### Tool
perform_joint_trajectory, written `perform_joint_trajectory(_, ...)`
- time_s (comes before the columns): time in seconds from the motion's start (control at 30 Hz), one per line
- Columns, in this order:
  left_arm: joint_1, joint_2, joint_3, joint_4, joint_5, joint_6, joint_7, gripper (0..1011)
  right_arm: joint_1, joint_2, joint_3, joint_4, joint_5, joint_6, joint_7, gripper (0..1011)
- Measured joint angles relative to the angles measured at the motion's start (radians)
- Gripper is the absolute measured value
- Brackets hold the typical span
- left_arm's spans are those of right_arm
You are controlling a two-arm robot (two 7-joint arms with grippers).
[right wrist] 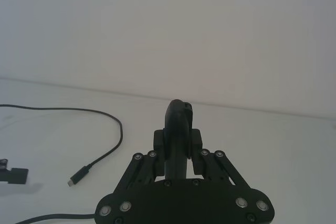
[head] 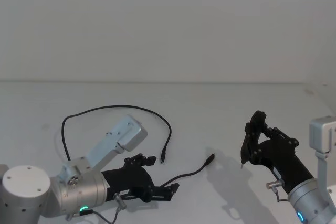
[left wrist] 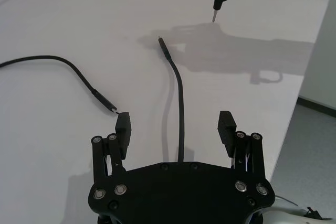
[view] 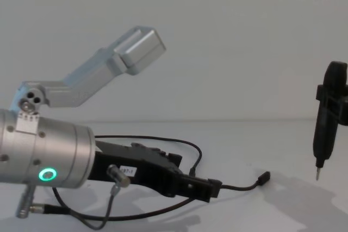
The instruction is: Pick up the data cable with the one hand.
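**Left gripper spread wide over data cable, nothing gripped**

Left arm's silver cylinder (view: 43, 150) with its green ring (view: 48, 175) sits closest. The left gripper (head: 157, 175) sticks out from it, low over the white bench (head: 236, 98). Its 2 fingers (left wrist: 123, 127) are spread wide and hold nothing.

Data cable (left wrist: 181, 98) lies flat on the bench. 1 stretch runs out from under the left gripper's palm, straight between the 2 fingers and on past the tips to a small black plug (left wrist: 160, 42). Neither finger touches that stretch in the left wrist view. The cable's other plug (left wrist: 111, 109) lies just beside 1 fingertip of the left gripper; cannot tell if they touch. From there the cord sweeps off in a wide loop (head: 113, 107) on the bench beyond the left gripper.

Right gripper (head: 255, 132) hangs well apart from the left gripper, out past the far plug and raised off the bench. Its fingers (right wrist: 197, 142) are closed tight on a slim black rod tool (view: 324, 123). The tool is held roughly upright, pale tip (view: 317, 176) pointing down, clear of the bench. The tip is near the far plug, not touching it.
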Motion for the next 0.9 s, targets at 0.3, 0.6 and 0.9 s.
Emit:
perform_joint_trajectory(0.3,-0.033,-0.037,0.021,0.054,0.001,0.033,0.006,1001,0.0,0.0,0.0,0.0,0.0,0.0,0.0,279)
perform_joint_trajectory(0.6,-0.064,-0.082,0.04,0.114,0.01,0.05,0.014,1001,0.0,0.0,0.0,0.0,0.0,0.0,0.0,279)
perform_joint_trajectory(0.9,-0.082,-0.109,0.048,0.148,0.017,0.054,0.015,871,0.0,0.0,0.0,0.0,0.0,0.0,0.0,279)
